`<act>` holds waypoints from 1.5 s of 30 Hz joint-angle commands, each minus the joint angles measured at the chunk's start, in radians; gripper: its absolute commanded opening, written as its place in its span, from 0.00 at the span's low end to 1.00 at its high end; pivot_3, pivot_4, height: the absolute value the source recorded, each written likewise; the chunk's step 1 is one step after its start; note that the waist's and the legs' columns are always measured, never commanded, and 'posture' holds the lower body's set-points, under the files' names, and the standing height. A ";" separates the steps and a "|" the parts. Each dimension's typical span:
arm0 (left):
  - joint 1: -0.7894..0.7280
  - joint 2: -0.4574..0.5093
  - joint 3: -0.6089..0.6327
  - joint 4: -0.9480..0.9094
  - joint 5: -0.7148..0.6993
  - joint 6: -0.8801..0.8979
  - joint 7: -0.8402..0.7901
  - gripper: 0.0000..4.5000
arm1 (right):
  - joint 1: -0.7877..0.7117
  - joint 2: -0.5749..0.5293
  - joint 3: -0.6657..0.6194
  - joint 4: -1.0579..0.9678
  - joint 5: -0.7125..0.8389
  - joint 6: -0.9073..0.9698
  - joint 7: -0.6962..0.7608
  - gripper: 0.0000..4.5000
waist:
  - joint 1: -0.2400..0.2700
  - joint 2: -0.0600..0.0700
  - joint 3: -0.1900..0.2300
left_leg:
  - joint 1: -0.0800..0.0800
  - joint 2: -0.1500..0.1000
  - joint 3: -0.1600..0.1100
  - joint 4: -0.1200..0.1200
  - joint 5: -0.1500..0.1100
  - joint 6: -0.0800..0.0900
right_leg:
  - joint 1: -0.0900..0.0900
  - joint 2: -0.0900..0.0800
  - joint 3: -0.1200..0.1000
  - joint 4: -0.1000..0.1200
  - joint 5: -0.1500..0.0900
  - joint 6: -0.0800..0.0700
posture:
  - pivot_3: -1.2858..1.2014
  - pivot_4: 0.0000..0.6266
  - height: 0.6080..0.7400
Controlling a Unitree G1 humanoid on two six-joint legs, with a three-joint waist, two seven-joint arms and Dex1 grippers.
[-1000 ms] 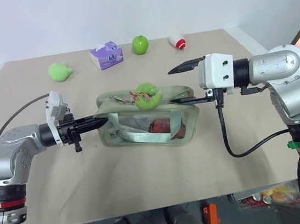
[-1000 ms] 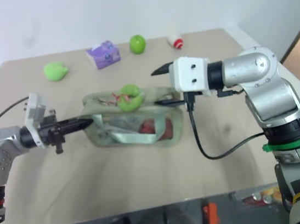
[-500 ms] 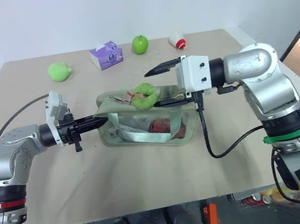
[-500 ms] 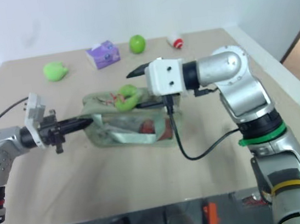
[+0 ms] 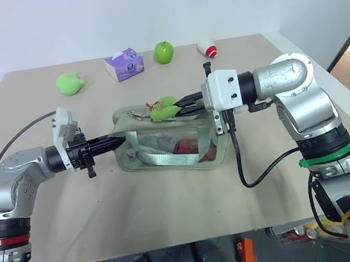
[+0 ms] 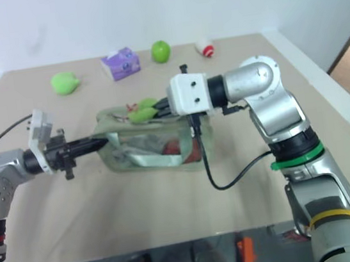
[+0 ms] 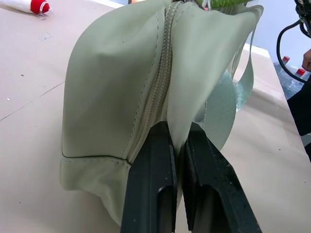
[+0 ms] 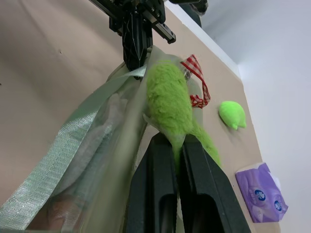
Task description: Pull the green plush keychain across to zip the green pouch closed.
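Note:
The green pouch (image 5: 159, 156) lies in the middle of the table, its zipper (image 7: 160, 82) running along the top. My left gripper (image 5: 115, 141) is shut on the fabric of the pouch's left end, and the left wrist view shows that fabric pinched in the gripper (image 7: 177, 141). The green plush keychain (image 5: 166, 110) sits over the zipper near the middle of the pouch's top, tied on by a red-and-white cord (image 8: 197, 82). Coming in from the right, my right gripper (image 5: 182, 108) is shut on the plush (image 8: 165, 102), which is squeezed between its fingers.
Along the table's back edge stand a loose light-green plush toy (image 5: 69, 83), a purple tissue box (image 5: 123, 64), a green apple (image 5: 163, 52) and a small white-and-red object (image 5: 207, 49). A black cable hangs from my right wrist over the pouch's right end.
My right gripper has moved left along the pouch's top to the plush keychain and shut on it, squashing it flat. The left gripper and pouch have held still.

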 commanded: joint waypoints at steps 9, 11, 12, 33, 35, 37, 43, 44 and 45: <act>-0.003 -0.001 0.015 -0.008 -0.010 -0.001 -0.002 0.00 | -0.078 -0.287 -0.183 0.170 0.019 0.014 0.056 0.01 | 0.007 0.000 0.000 | 0.000 -0.001 0.000 0.000 0.000 0.000 | 0.000 -0.001 0.000 0.000 -0.001 -0.001 | 0.52 0.24 1.00; -0.004 -0.003 0.013 -0.006 -0.010 -0.002 -0.002 0.00 | -0.072 -0.344 -0.187 0.204 -0.008 -0.020 0.068 0.01 | 0.007 0.000 0.000 | 0.000 -0.001 0.001 -0.001 0.000 0.000 | 0.000 -0.001 0.000 0.000 -0.001 -0.001 | 0.52 0.24 1.00; -0.004 -0.003 0.011 -0.005 -0.009 -0.002 -0.003 0.00 | -0.066 -0.372 -0.189 0.216 -0.017 -0.034 0.076 0.01 | 0.007 0.000 0.000 | 0.000 -0.001 0.001 -0.001 0.000 0.000 | 0.000 -0.001 0.000 0.000 -0.001 -0.001 | 0.52 0.24 1.00; -0.009 0.004 0.012 -0.004 -0.016 0.011 -0.005 0.00 | 0.379 -0.416 0.032 0.172 -0.484 -0.286 -0.158 0.01 | 0.004 -0.001 -0.001 | 0.004 -0.002 0.005 -0.001 0.000 0.000 | 0.001 -0.001 0.005 0.000 0.000 0.001 | 0.52 0.24 1.00; -0.008 0.006 0.013 -0.007 -0.019 0.015 -0.004 0.00 | 0.357 -0.368 0.094 0.262 -0.580 -0.337 -0.235 0.01 | 0.001 -0.001 -0.001 | 0.004 -0.002 0.007 -0.001 0.000 0.000 | 0.000 -0.001 0.007 0.000 0.000 0.002 | 0.52 0.24 1.00; -0.008 0.006 0.015 -0.007 -0.019 0.017 -0.002 0.00 | 0.328 -0.344 0.127 0.331 -0.646 -0.378 -0.290 0.01 | -0.004 -0.004 -0.002 | 0.005 -0.002 0.007 0.000 0.000 0.000 | 0.001 -0.001 0.007 0.000 0.001 0.002 | 0.52 0.24 1.00; 0.004 0.004 0.026 -0.023 -0.028 0.032 0.010 0.00 | 0.343 -0.305 0.174 0.350 -0.668 -0.441 -0.281 0.01 | -0.007 -0.014 -0.007 | 0.015 -0.002 0.007 0.001 0.000 0.000 | 0.008 -0.001 0.008 -0.001 0.001 0.002 | 0.52 0.24 1.00; 0.006 0.003 0.028 -0.027 -0.031 0.037 0.016 0.00 | 0.350 -0.300 0.169 0.340 -0.652 -0.436 -0.268 0.01 | -0.007 -0.015 -0.008 | 0.016 -0.002 0.008 0.001 0.000 0.000 | 0.009 -0.001 0.009 -0.001 0.001 0.001 | 0.52 0.24 1.00; 0.008 0.001 0.032 -0.028 -0.033 0.043 0.026 0.00 | 0.353 -0.294 0.162 0.333 -0.637 -0.424 -0.258 0.01 | -0.007 -0.015 -0.008 | 0.016 -0.002 0.007 0.001 0.000 0.000 | 0.010 -0.001 0.009 -0.001 0.001 0.001 | 0.52 0.24 1.00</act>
